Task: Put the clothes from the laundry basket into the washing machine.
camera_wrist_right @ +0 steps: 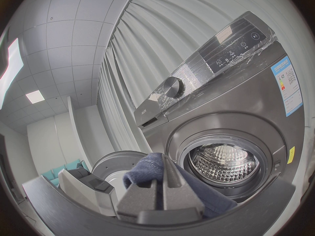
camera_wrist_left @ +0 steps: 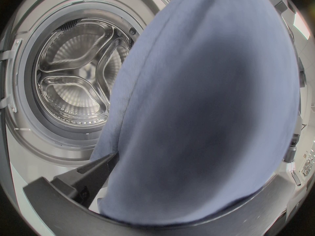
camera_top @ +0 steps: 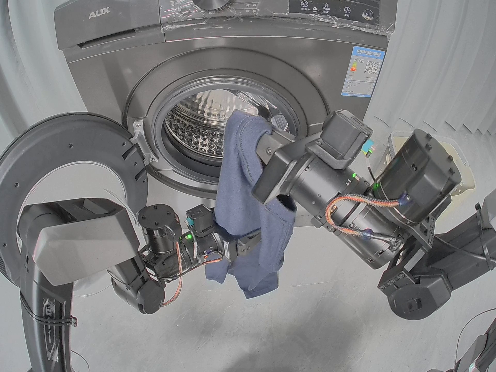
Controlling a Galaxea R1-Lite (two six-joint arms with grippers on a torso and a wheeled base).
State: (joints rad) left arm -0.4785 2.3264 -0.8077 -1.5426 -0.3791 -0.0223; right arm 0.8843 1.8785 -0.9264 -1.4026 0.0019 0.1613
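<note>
Hanging blue garment (camera_top: pixel 240 202) sits pinched in right tool (camera_wrist_right: pixel 159 186).

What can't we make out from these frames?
- The laundry basket: in the head view the right arm covers most of it, so its contents are unseen.
- The drum: in the left wrist view the blue garment hides part of it. In the head view the garment and the right gripper block part of the opening, so laundry already inside can't be ruled out.
- Garment type: bunched, unclear in every view.
</note>
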